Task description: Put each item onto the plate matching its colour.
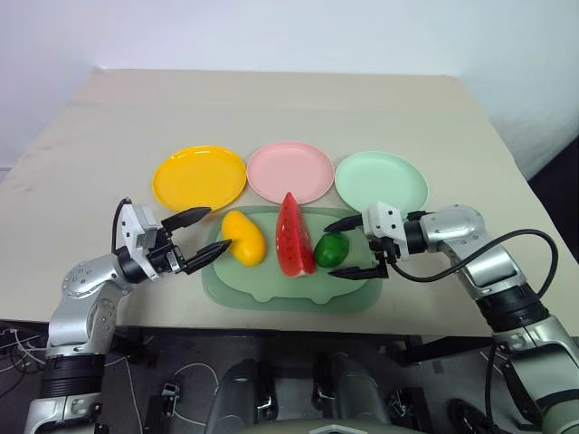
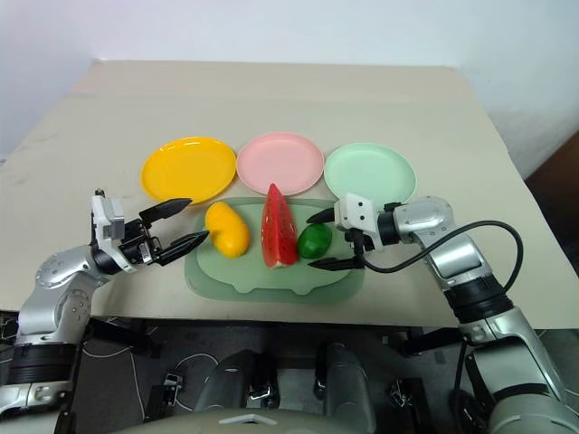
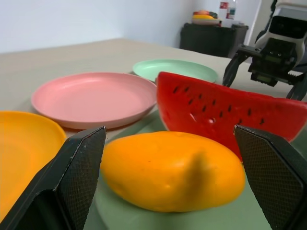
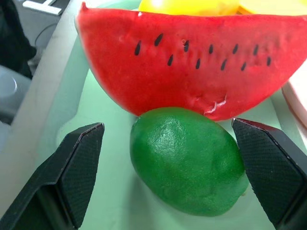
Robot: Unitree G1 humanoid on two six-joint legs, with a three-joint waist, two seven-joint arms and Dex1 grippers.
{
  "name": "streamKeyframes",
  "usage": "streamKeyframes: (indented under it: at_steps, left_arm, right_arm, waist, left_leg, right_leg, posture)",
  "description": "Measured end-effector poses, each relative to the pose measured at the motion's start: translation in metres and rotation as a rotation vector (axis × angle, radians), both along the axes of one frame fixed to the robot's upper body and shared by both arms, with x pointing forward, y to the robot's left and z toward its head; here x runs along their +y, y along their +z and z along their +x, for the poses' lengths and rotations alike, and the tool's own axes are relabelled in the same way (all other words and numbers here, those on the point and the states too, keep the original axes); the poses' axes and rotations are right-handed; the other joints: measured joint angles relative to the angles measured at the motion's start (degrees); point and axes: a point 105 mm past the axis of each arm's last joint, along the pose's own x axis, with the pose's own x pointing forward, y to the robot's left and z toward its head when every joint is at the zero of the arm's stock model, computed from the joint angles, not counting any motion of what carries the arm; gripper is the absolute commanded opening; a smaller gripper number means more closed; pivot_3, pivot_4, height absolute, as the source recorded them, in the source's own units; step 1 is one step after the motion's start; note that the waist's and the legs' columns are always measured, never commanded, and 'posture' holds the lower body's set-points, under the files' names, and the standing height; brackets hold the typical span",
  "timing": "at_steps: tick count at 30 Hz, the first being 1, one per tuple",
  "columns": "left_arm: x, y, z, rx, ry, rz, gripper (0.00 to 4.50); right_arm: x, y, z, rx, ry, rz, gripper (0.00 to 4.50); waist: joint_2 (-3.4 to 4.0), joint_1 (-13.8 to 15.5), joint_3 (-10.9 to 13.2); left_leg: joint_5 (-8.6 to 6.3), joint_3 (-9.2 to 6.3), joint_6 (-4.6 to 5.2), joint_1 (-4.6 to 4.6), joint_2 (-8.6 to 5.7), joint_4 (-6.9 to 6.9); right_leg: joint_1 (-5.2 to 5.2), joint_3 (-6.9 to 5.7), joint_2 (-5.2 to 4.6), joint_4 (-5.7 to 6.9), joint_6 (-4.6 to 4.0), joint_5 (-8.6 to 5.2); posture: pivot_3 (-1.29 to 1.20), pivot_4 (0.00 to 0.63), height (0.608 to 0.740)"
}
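Note:
On the pale green mat [image 1: 271, 287] lie a yellow mango [image 1: 243, 238], a red watermelon wedge [image 1: 292, 235] standing on its rind, and a green lime [image 1: 331, 250]. Behind the mat sit a yellow plate [image 1: 199, 177], a pink plate [image 1: 290, 172] and a mint green plate [image 1: 381, 180], all bare. My left gripper [image 1: 201, 237] is open just left of the mango, its fingers [image 3: 76, 167] flanking the mango [image 3: 172, 170] without touching. My right gripper [image 1: 347, 247] is open beside the lime on its right, and its fingers straddle the lime [image 4: 189, 160].
The beige table [image 1: 271, 108] stretches bare behind the plates. The mat's front edge lies close to the table's near edge. Cables and dark equipment sit on the floor below the table.

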Motion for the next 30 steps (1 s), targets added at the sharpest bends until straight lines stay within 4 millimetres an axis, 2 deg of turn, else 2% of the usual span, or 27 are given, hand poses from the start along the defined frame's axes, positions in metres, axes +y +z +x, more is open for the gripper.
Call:
streamKeyframes:
  at_steps: [5,12,15,17,18,25,30]
  left_arm:
    - [0.004,-0.003,-0.002,0.009,0.014,-0.001,4.47]
    - [0.008,0.0,-0.002,-0.003,0.031,0.002,4.47]
    - [0.009,0.0,-0.002,-0.007,0.035,0.002,4.5]
    - [0.009,0.001,-0.002,-0.014,0.037,0.003,4.5]
    - [0.009,0.001,-0.001,-0.017,0.037,0.004,4.5]
    - [0.012,-0.001,0.001,-0.01,0.048,0.007,4.5]
    - [0.013,0.0,0.004,-0.02,0.052,0.004,4.5]
  right_arm:
    - [0.007,-0.004,0.013,-0.02,0.019,-0.007,4.5]
    - [0.002,-0.018,0.02,-0.011,0.024,-0.063,4.5]
    - [0.004,-0.018,0.023,-0.005,0.022,-0.054,3.94]
    - [0.007,-0.015,0.024,-0.012,0.027,-0.045,3.29]
    - [0.007,-0.014,0.025,-0.016,0.027,-0.044,3.11]
    - [0.003,-0.002,0.024,-0.031,0.018,-0.016,3.06]
    - [-0.023,0.01,0.024,-0.024,-0.109,0.04,3.06]
  waist:
    - [0.0,-0.09,0.0]
    - [0.01,-0.13,0.0]
    - [0.01,-0.24,0.01]
    - [0.01,-0.26,0.01]
    - [0.02,-0.23,0.01]
    - [0.02,-0.06,0.01]
    - [0.02,-0.02,0.01]
  left_leg:
    - [0.0,0.0,-0.01,-0.01,0.0,0.01]
    - [0.01,0.01,-0.01,-0.04,0.0,0.01]
    - [0.01,0.03,-0.02,-0.05,0.0,0.02]
    - [0.01,0.03,-0.02,-0.05,0.0,0.02]
    - [0.01,0.04,-0.02,-0.06,0.0,0.02]
    - [0.01,0.04,-0.02,-0.08,-0.01,0.04]
    - [0.01,0.04,-0.02,-0.09,-0.02,0.05]
  right_leg:
    - [-0.03,0.0,0.0,0.04,-0.09,0.05]
    - [-0.1,0.0,-0.03,0.09,-0.11,0.06]
    - [-0.13,0.01,-0.03,0.13,-0.13,0.08]
    - [-0.15,0.01,-0.04,0.15,-0.13,0.08]
    - [-0.16,0.01,-0.04,0.15,-0.13,0.08]
    - [-0.19,0.01,-0.06,0.17,-0.13,0.08]
    - [-0.2,0.01,-0.1,0.16,-0.14,0.08]
  posture:
    - [0.0,0.15,0.696]
    - [0.0,0.15,0.696]
    - [0.0,0.15,0.696]
    - [0.0,0.15,0.696]
    - [0.0,0.15,0.696]
    - [0.0,0.15,0.696]
    - [0.0,0.15,0.696]
